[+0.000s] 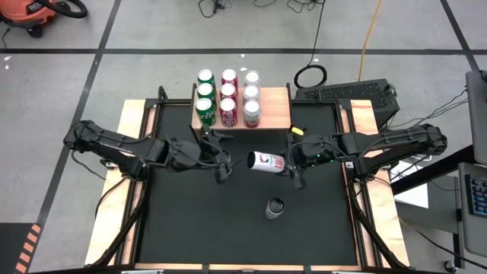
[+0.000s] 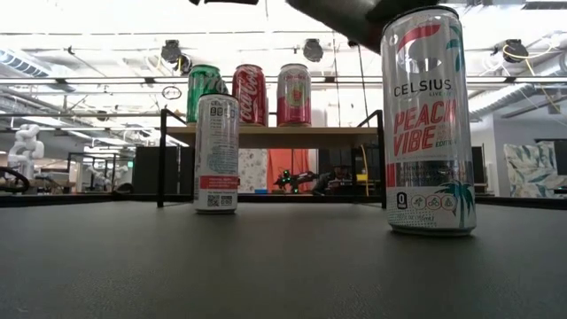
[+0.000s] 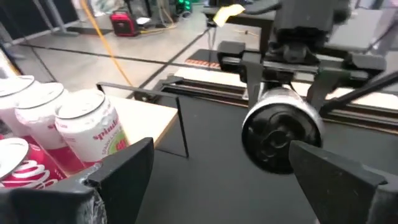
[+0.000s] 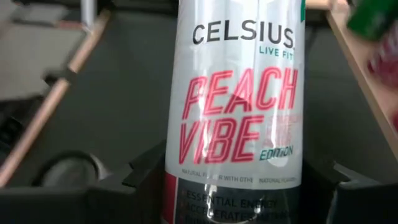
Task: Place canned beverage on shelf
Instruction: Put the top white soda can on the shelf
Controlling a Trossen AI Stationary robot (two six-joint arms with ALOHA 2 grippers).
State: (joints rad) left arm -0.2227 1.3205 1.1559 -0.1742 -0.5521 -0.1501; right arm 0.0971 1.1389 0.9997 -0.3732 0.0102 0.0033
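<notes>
- The shelf (image 1: 274, 106) stands at the far edge of the black mat (image 1: 228, 228), its light wood top on thin black legs.
- On it stand nine cans in three columns of three: green cans (image 1: 205, 93) on the left, red cans (image 1: 228, 93) in the middle, pale pink-and-white cans (image 1: 251, 93) next; the right end of the top is bare wood.
- The right gripper (image 1: 288, 162) holds a Celsius can (image 1: 265, 161) (white, with "Peach Vibe" in red letters) above the middle of the mat, in front of the shelf.
- In the high view this can shows its side and points toward the left arm; the left wrist view looks straight at its round end (image 3: 283, 134).
- The right gripper's fingers (image 4: 146, 171) are clamped on the can's two sides near one end, as the right wrist view shows.
- The left gripper (image 1: 219, 156) sits just in front of the shelf's left part, facing the held can but apart from it; its fingers (image 3: 124, 168) are spread wide with nothing between them.
- Both arms reach in from the table's two sides, stretched toward the centre.
- Two more cans stand upright on the mat, one nearer the front edge, well apart from both grippers.
- Count: twelve cans in all, nine on the shelf, one held, two on the mat.
</notes>
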